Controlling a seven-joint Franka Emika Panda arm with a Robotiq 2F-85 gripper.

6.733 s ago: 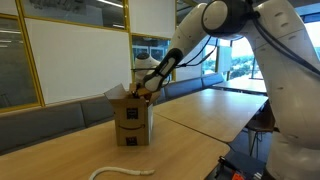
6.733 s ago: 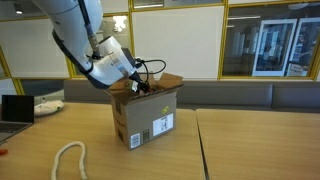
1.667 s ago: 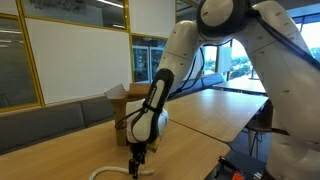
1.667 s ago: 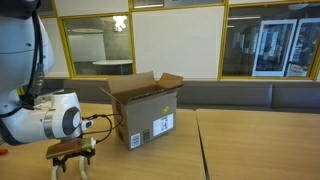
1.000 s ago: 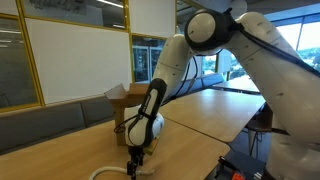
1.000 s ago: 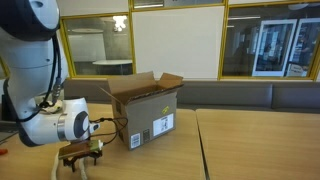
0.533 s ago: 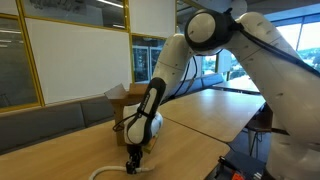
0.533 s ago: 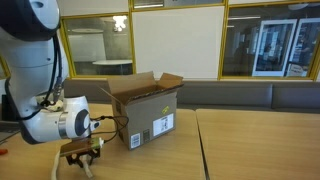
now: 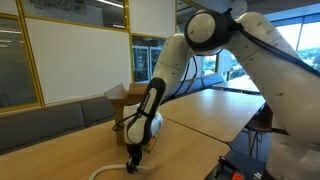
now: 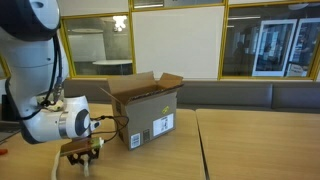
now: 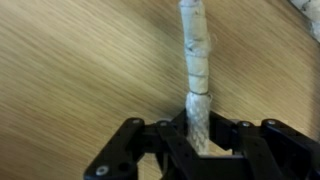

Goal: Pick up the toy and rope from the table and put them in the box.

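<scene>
One spot of the rope (image 11: 194, 55) is pinched by the gripper (image 11: 197, 140); the limp rest may snag the box (image 10: 150, 102) rim.

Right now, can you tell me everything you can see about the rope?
The rope is a thin, whitish cord with a bumpy, twisted look, like soft fibre. In the wrist view it runs straight from the gripper, whose jaws are shut on it, away across the light wood table. In an exterior view the rest of the rope lies limp and curved on the tabletop, apart from the box. Only the gripper and table touch it.
</scene>
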